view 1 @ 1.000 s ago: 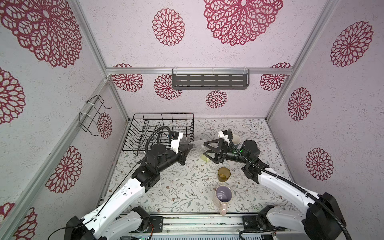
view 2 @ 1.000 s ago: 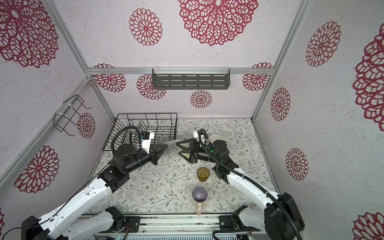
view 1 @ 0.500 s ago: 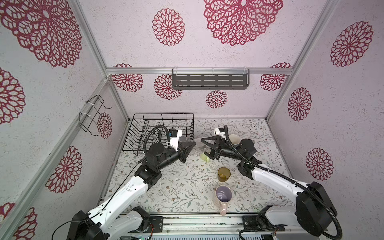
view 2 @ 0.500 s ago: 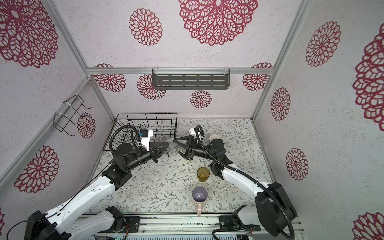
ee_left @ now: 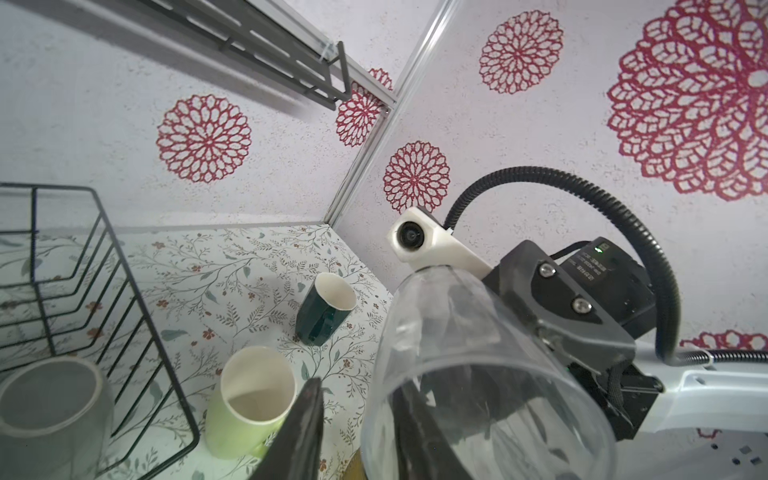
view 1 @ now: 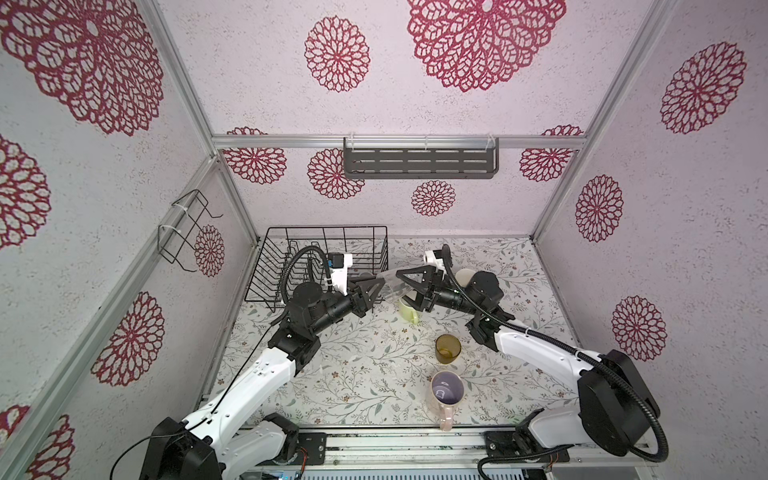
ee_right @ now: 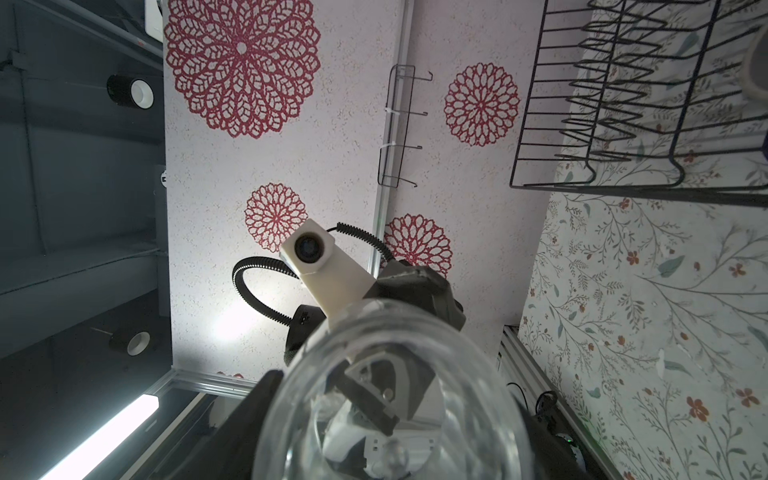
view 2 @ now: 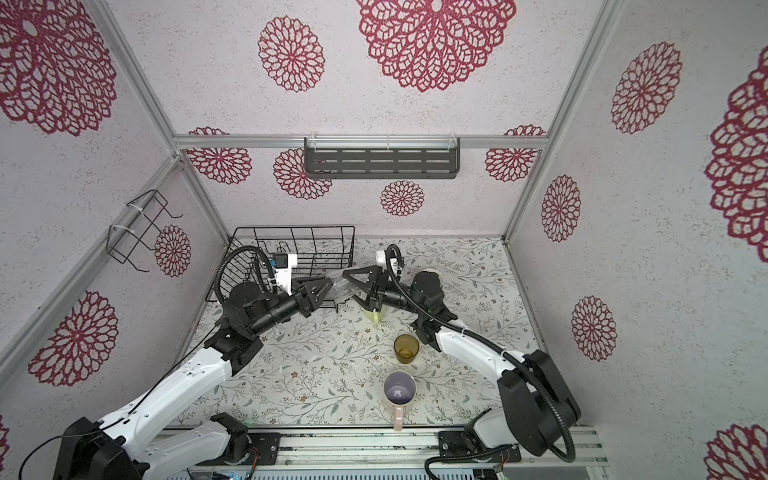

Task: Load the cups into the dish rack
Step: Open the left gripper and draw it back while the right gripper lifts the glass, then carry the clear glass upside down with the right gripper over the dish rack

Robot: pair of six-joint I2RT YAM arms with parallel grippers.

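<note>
The clear glass [ee_left: 465, 332] is gripped around its base end by the jaws of the right gripper [view 1: 404, 286] and is held tilted in the air just off the dish rack's [view 1: 274, 270] near right corner. Its rim is straddled by the left gripper [view 1: 377, 296], whose jaws are set narrowly apart, one inside the glass and one outside, clear of the wall. A small printed label is seen on the right wrist housing, but it cannot be read.

A grey mug [ee_left: 50, 407] is seen inside the rack at that corner. Just outside it, beneath the glass, the pale yellow-green mug [view 1: 408, 312] is stood on the table [view 1: 353, 374]. The dark teal mug [ee_left: 324, 311] is placed farther from the rack, and the amber tumbler [view 1: 448, 349] and pink mug [view 1: 446, 392] well apart from it. The rack's near side is overhung by the left arm.
</note>
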